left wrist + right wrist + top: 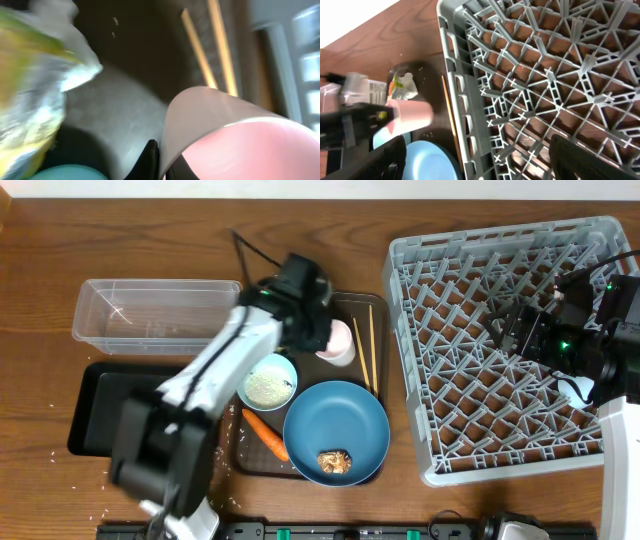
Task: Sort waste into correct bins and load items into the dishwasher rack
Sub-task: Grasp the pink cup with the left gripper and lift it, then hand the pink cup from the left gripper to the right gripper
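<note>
My left gripper [322, 330] is shut on the rim of the pink cup [338, 342] over the dark brown serving tray [352, 304]. The left wrist view shows one finger inside the cup [250, 150] and one outside [160, 161]. A crumpled white and yellow-green wrapper [35, 75] lies beside the cup; the arm hides it from overhead. Two chopsticks [368, 345] lie right of the cup. The small light blue bowl [268, 386] holds rice. The carrot [265, 435] lies by the dark blue plate [335, 425], which carries the brown lump [335, 462]. My right gripper [508, 330] is open and empty above the grey rack [410, 380].
The clear tub [155, 315] stands at the back left, the shallow black tray [95, 420] in front of it. Loose rice grains dot the table near the front left. A pale object [577, 388] sits in the rack under the right arm.
</note>
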Robot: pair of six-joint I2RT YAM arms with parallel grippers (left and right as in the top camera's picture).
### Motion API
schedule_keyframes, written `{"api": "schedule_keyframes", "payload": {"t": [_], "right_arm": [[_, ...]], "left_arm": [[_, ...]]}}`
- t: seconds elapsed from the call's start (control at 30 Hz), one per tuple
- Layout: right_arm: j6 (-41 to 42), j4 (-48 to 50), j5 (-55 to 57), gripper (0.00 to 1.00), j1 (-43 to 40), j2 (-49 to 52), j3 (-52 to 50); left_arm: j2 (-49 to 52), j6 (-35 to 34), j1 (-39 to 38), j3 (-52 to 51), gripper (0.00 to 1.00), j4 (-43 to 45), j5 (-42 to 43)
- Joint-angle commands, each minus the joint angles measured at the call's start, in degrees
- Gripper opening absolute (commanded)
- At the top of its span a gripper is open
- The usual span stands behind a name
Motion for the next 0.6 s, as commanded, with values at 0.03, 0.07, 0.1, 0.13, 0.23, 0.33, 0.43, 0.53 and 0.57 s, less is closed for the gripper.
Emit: {"api": "schedule_keyframes", "payload": {"t": [0.03,0.07,0.1,0.13,0.23,0.33,0.43,0.53,0.57], "right_arm": [[-2.7,1.5,-7.1,0.85,0.3,0.0,0.4],[-3.8,2.6,-10.9,0.85,0.4,0.0,0.4],[-4.7,3.6,-14.3,0.85,0.5,0.0,0.4],[-5.6,4.7,-17.8,0.85,0.6,0.0,0.4],[-9.5,9.0,-30.8,0.84,2.2,0.1,0.4],[-13.1,12.8,-41.0,0.85,5.5,0.0,0.4],[-13.6,16.1,-43.4,0.85,10.6,0.1,0.4],[-16.4,17.9,-43.4,0.84,16.1,0.1,0.4],[-17.8,18.1,-43.4,0.84,17.8,0.1,0.4]], "left_arm": [[-11.0,4.2,5.5,1.2,0.06,-1.8,14.3],[-12.4,5.2,6.8,1.2,0.06,-2.1,19.1],[-14.0,6.3,8.3,1.2,0.06,-2.3,25.3],[-15.0,7.1,9.6,1.2,0.06,-2.4,30.3],[-17.1,8.7,12.7,1.2,0.06,-2.6,43.5],[-17.4,8.8,13.8,1.2,0.06,-2.2,54.5],[-17.4,8.8,13.7,1.2,0.06,-2.1,61.7],[-17.4,8.7,13.8,1.2,0.06,-2.0,66.8],[-17.4,8.7,13.8,1.2,0.06,-2.0,67.5]]}}
